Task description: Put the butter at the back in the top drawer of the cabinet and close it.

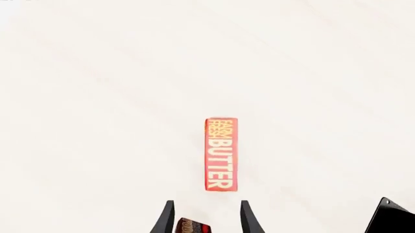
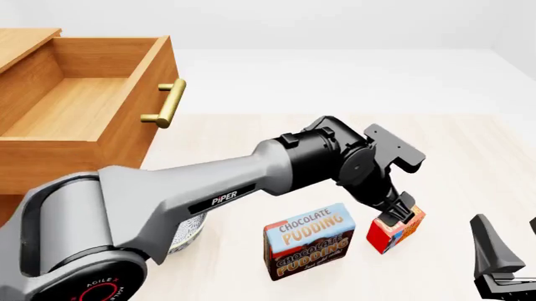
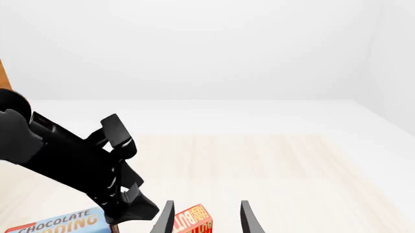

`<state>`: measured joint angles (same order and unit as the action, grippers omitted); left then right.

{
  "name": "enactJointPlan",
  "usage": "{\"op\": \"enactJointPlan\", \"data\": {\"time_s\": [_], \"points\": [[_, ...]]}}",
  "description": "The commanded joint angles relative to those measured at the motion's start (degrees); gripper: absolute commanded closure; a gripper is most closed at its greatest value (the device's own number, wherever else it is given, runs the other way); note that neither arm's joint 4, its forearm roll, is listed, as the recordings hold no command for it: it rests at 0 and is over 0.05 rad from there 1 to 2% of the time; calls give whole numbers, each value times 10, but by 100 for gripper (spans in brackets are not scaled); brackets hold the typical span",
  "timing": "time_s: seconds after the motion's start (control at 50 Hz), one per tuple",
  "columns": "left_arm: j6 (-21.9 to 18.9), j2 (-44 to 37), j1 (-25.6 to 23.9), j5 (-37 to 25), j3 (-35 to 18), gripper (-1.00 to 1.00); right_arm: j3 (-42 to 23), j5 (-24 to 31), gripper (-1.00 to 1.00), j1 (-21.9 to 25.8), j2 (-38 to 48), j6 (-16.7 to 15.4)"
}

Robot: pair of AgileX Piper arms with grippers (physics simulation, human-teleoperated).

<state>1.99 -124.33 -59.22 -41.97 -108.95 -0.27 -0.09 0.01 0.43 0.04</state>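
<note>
The work surface is a pale wood-grain table (image 2: 251,135) against a plain white backdrop. At its left I see the cabinet (image 2: 21,44) with the top drawer (image 2: 80,103) pulled out, brass bar handle (image 2: 166,103) facing right. The butter (image 2: 395,231) stands on the table just right of the Chocolate Pudding box (image 2: 308,249). My left gripper (image 2: 400,213) sits directly over the butter, jaws spread and not clamped on it. In the left wrist view the butter's lettered face lies beyond the fingertips (image 1: 166,216). My right gripper (image 3: 205,218) waits near the right edge, jaws parted and empty.
</note>
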Motion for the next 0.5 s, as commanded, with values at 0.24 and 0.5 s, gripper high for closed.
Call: {"op": "enactJointPlan", "data": {"time_s": [0.24,0.5], "points": [[-26,-39,-6,-12,-33,-100,0,0,-100,0,0,0],[-43,-48,1,-14,-38,-100,0,0,-100,0,0,0]]}}
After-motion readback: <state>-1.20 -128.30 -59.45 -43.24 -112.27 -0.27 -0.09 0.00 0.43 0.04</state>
